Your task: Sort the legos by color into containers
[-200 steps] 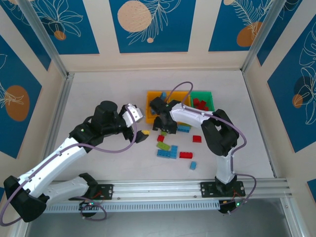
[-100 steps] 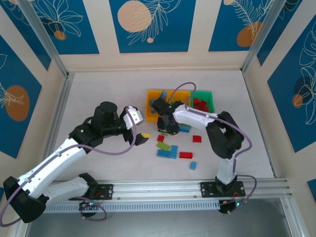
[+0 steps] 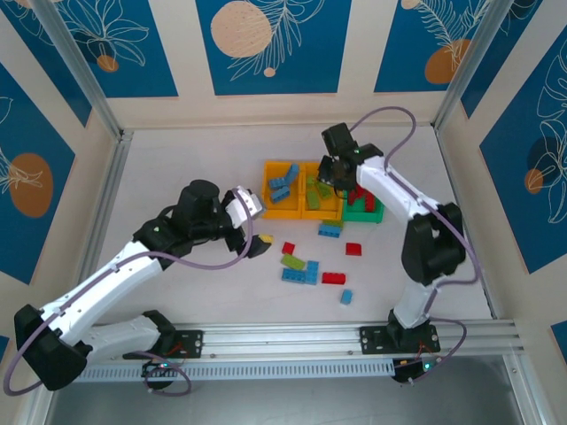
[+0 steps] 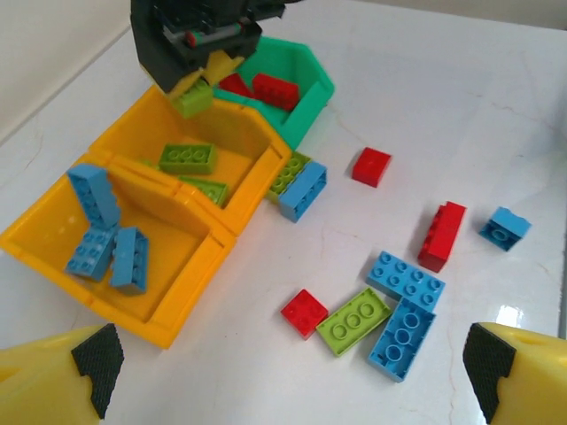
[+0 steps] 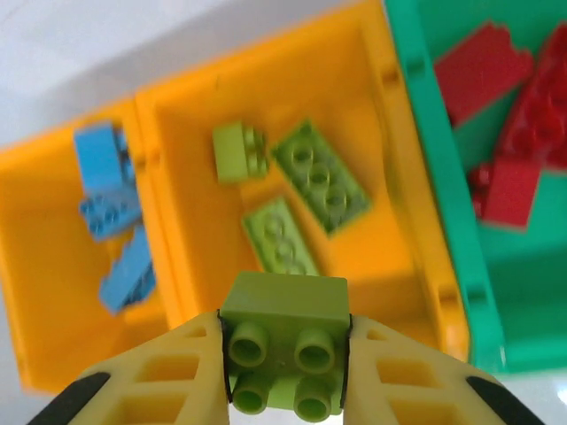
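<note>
directly above the middle orange-yellow bin (image 5: pixel 199 257), the right gripper (image 5: pixel 283 341) is clamped on a lime green brick (image 5: pixel 283 305), one finger pressed to each side, its studs facing the wrist camera. the bin's open floor lies straight below the brick, with three other green bricks (image 5: pixel 319 177) already in it, so the drop looks to need only a release. the held brick is square, two studs by two, so it has no long axis to line up. left of that bin, the joined orange-yellow bin (image 5: pixel 44 266) holds light blue bricks (image 5: pixel 106 212); right of it, the green bin (image 5: pixel 523 301) holds red bricks (image 5: pixel 509 190). the left gripper (image 4: pixel 290 367) hovers to the near left of the middle bin, fingers spread wide and holding nothing, farther from it than the right. a second ago the right gripper was low among the loose bricks (image 3: pixel 301 270) on the near side of the bin, its jaws wider; now it is raised over the bin with the brick. the left arm has barely shifted
</note>
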